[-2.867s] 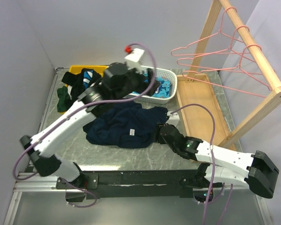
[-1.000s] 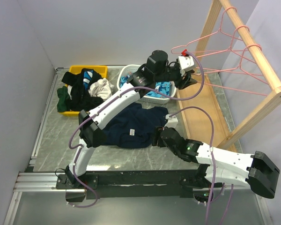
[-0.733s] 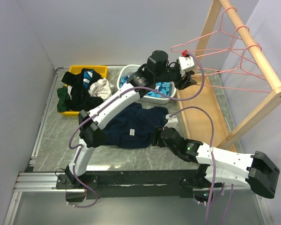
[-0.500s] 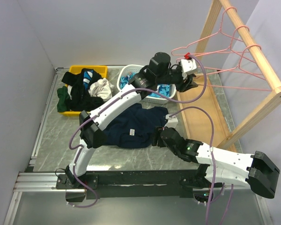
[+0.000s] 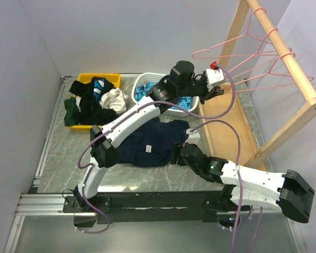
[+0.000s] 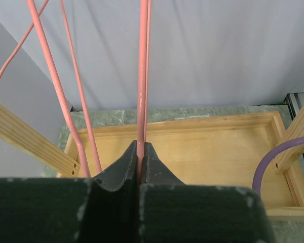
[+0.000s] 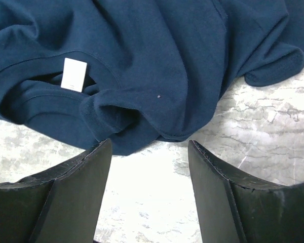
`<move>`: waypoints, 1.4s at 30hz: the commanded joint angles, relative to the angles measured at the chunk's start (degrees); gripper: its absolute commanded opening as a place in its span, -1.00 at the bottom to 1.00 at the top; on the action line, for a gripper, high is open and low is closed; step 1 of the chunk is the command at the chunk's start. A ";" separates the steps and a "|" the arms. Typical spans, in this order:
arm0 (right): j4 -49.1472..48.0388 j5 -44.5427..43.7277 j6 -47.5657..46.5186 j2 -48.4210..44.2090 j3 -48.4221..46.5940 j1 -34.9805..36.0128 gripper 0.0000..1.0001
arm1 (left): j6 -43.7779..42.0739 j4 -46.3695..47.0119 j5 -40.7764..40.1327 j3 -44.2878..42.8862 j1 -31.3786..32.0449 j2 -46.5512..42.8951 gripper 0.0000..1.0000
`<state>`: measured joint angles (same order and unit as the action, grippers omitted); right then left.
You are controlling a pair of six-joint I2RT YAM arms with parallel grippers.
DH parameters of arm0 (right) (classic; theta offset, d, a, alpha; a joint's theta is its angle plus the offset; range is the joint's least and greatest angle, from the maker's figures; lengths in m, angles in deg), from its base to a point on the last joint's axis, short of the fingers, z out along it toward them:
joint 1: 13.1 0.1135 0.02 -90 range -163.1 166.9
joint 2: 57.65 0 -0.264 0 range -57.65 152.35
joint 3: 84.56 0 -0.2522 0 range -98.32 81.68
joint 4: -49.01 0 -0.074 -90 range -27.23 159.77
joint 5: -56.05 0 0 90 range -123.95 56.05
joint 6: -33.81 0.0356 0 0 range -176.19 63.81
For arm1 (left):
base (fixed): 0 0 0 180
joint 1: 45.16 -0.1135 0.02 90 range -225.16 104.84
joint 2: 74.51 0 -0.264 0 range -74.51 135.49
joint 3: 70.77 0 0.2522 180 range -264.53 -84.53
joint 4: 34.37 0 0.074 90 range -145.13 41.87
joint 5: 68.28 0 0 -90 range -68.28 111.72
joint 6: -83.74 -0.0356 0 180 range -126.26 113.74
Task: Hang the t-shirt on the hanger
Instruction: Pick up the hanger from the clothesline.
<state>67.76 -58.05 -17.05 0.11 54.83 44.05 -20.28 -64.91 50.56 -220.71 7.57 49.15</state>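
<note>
Nearest the worktop's [image 5: 63,158] front edge, the right fingers [image 7: 76,192] are spread wide with nothing between them, poised just above the rumpled collar side of the navy t-shirt [image 7: 157,61]. The shirt lies bunched in the middle of the worktop with its white label [image 7: 73,74] showing. Farther back, toward the right edge, the left fingers [image 6: 119,172] are pressed together on one thin bar of a pink wire hanger [image 6: 143,76] that hangs from the wooden rack [image 5: 284,58], with other hangers just beside it. The pinch is narrow and the wire is slick, so the hanger could swivel or slip out when it is pulled. Its hook could also catch on the rail or tangle with its neighbours and tug the rack. The purple cable [image 6: 273,157] running close by might snag too. The shirt is folded over itself, so a grab there may take several layers at once and leave the neck opening closed to the hanger. The worktop is grey marbled sheet. The rack's wooden tray base [image 6: 207,147] lies along its right edge, a white basket [image 5: 143,81] of light blue fabric stands at the far edge, and a yellow bin [image 5: 102,78] heaped with clothes sits in the far-left corner. Plain pale lilac walls close in the back and both sides.
</note>
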 commanded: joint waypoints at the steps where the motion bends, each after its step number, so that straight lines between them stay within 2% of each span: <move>1: 0.10 -2.27 -0.11 -1.42 -0.83 0.51 0.40 | 1.27 5.79 0.16 0.82 0.44 -4.03 -0.98; 8: 0.19 -2.62 -0.38 -0.98 -1.36 0.42 0.40 | 1.54 5.00 2.01 0.91 0.44 -6.32 -0.98; 25: 1.69 -4.55 -0.73 -2.47 -1.63 0.42 0.43 | 3.56 3.68 3.59 9.08 -0.96 -13.00 -0.98; 36: 3.71 -5.87 -1.43 -4.76 -2.06 0.51 0.50 | 7.25 7.10 2.80 25.43 -2.98 -24.24 -0.98; 42: 7.04 -6.31 -1.87 -6.77 -3.91 0.42 0.54 | 9.36 5.62 0.96 33.60 -4.48 -30.92 -0.98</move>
<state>72.48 -62.05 -18.28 -4.48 54.35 44.14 -13.47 -62.09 52.59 -190.94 3.99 25.10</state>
